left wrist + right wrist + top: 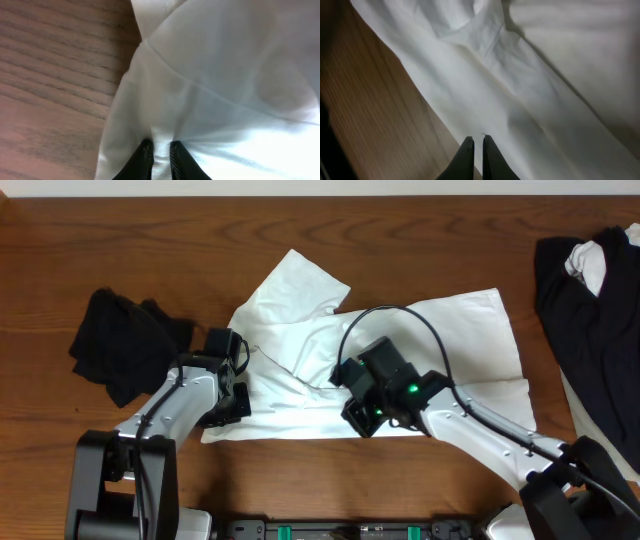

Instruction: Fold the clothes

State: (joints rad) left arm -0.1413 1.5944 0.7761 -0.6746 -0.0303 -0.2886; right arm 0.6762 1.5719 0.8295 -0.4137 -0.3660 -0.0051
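Observation:
A large white T-shirt [400,340] lies crumpled and partly folded on the middle of the wooden table. No print shows on it. My left gripper [232,402] is at the shirt's lower left edge. In the left wrist view its fingers [161,157] are slightly open around the white fabric [225,75]. My right gripper [360,418] is at the shirt's front edge. In the right wrist view its fingers [476,150] are nearly together above the thin edge of the white fabric [520,85], beside bare wood.
A black garment [120,345] lies bunched at the left of the table. A pile of black and white garments [590,310] lies at the right edge. Bare wood [300,220] runs along the back.

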